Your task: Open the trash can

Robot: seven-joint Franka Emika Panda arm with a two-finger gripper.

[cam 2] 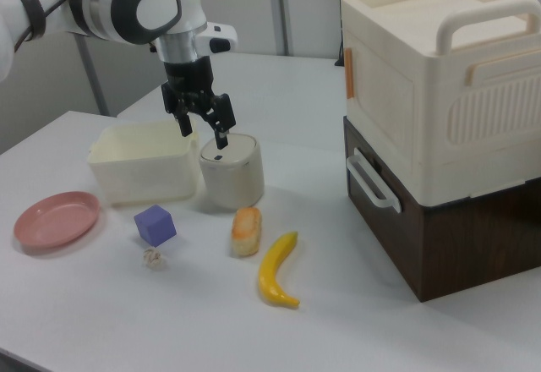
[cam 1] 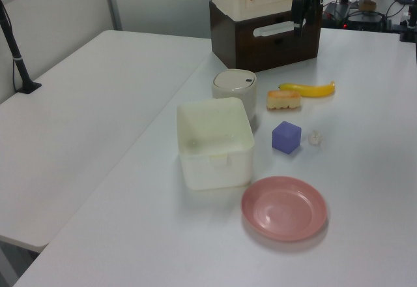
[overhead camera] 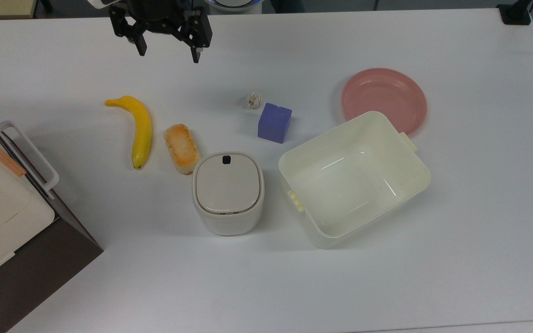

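Trash can (overhead camera: pixel 228 192) lid closed, tool (overhead camera: pixel 167 50) spread wide, empty, well apart above table (overhead camera: pixel 456 222)

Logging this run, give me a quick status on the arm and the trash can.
Gripper open, empty, high above table. Trash can lid shut, untouched. Nothing in the way.

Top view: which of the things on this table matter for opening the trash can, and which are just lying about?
For the job:
- trash can, lid shut
- gripper, open, up in the air and clear of the trash can

Just lying about:
- banana
- bread piece
- blue cube
- crumpled paper ball
- pink plate
- lidless cream tub
- cream and brown cabinet
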